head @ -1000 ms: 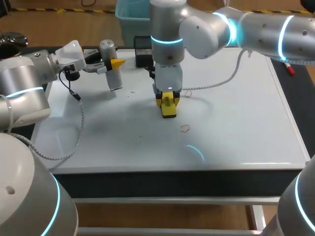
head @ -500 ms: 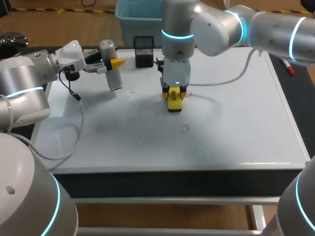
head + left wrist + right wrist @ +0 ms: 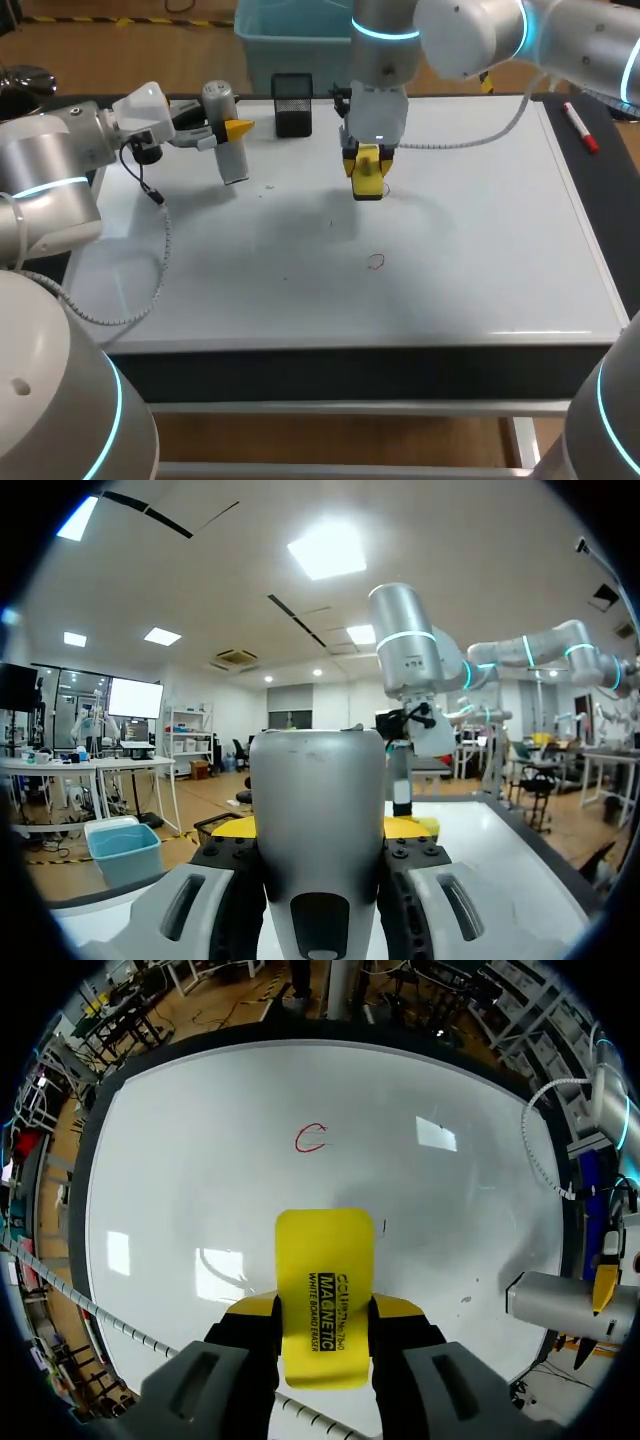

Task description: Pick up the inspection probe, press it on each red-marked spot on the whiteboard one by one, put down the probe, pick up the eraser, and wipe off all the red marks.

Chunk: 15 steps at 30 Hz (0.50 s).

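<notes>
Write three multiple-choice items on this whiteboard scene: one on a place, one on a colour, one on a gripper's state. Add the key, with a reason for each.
1. In the right wrist view, where does the red mark lie from the eraser?
A. ahead of it, apart
B. under it
C. touching its side

2. What colour is the eraser?
A. blue
B. yellow
C. white

3. What state is the left gripper in?
A. open and empty
B. shut on the eraser
C. shut on the probe

Key: 1 A, bare whiteboard shows between them; 2 B, its whole body shows yellow; 3 C, both fingers press the grey probe from two sides.
</notes>
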Tool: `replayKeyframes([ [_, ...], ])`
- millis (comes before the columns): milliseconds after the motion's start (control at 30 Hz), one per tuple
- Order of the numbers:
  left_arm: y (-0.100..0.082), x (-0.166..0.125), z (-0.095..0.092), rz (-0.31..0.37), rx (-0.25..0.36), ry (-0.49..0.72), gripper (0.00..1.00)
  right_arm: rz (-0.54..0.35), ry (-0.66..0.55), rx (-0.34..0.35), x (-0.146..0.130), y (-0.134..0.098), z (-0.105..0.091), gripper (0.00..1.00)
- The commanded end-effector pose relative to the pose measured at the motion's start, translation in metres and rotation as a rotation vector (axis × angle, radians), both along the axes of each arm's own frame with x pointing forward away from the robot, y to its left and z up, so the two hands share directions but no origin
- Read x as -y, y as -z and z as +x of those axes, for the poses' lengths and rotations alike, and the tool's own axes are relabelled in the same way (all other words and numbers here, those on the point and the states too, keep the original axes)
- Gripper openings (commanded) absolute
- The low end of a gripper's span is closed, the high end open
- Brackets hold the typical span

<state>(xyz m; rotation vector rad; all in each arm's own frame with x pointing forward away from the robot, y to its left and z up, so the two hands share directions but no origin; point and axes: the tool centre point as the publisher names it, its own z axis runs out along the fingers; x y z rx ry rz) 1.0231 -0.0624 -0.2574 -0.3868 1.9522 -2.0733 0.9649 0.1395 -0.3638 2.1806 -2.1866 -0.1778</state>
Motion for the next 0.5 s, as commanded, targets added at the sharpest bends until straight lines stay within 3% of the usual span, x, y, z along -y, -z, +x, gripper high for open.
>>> replayKeyframes([
  [33, -0.001, 0.000, -0.001, 0.001, 0.001, -0.003, 0.00, 0.010, 0.037, 0.005, 0.017, -0.005, 0.014, 0.00],
  [233, -0.001, 0.000, -0.001, 0.001, 0.001, -0.003, 0.00, 0.032, 0.175, 0.033, 0.064, -0.016, 0.053, 0.00],
  [500, -0.001, 0.000, -0.001, 0.001, 0.001, -0.003, 0.00, -0.013, 0.355, 0.074, 0.141, -0.020, 0.099, 0.00],
])
